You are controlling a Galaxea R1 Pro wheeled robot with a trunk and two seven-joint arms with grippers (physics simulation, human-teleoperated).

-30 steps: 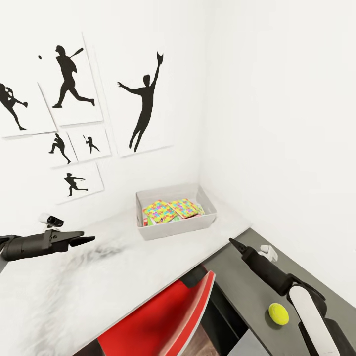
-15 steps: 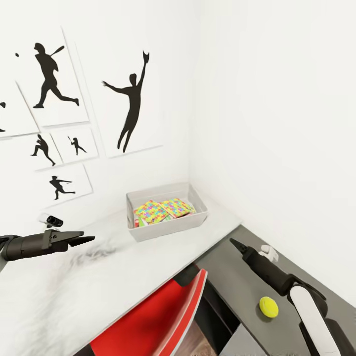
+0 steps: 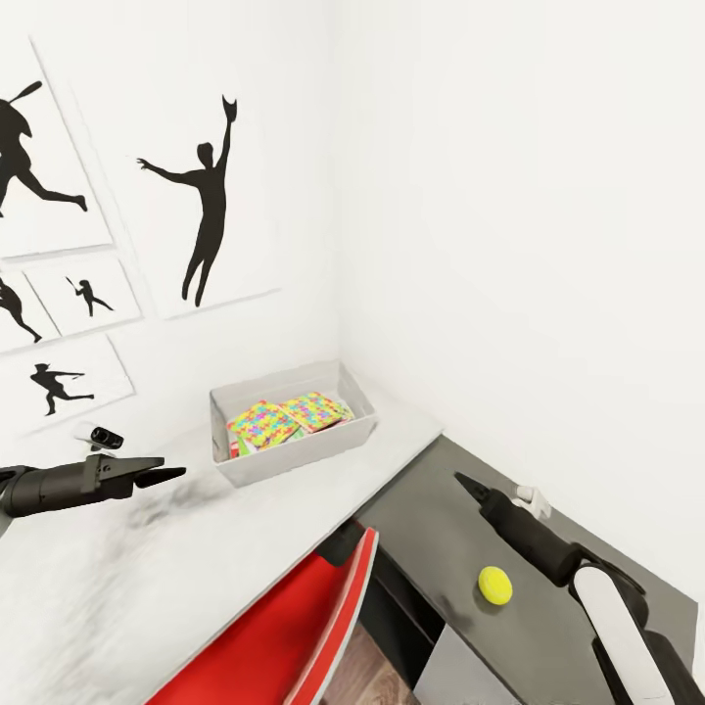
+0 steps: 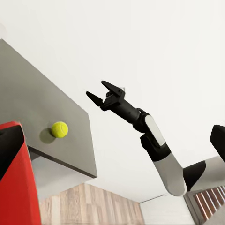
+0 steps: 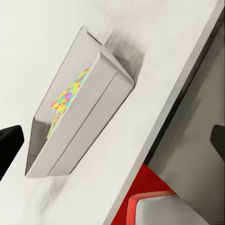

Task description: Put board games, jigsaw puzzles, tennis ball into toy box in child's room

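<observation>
- A white-walled room corner; black baseball-player silhouette pictures (image 3: 201,211) hang on the left wall, several cut off by the frame edge.
- A pale table (image 3: 147,578) meets a lower dark grey section (image 3: 431,509) at the right.
- The toy box (image 3: 291,455) sits on the pale table near the corner. Two jigsaw puzzles (image 3: 279,421) lie inside; red and green edges of other things show under them.
- The tennis ball (image 3: 495,586) rests on the dark section, well apart from the box.
- A red chair (image 3: 294,636) is partly tucked beneath the table edge, its lower part cut off.
- The left gripper (image 3: 162,476) hovers over the pale table, jaws wide open, holding nothing.
- The right gripper (image 4: 98,91) hangs above the dark section near the ball, jaws spread, empty.
</observation>
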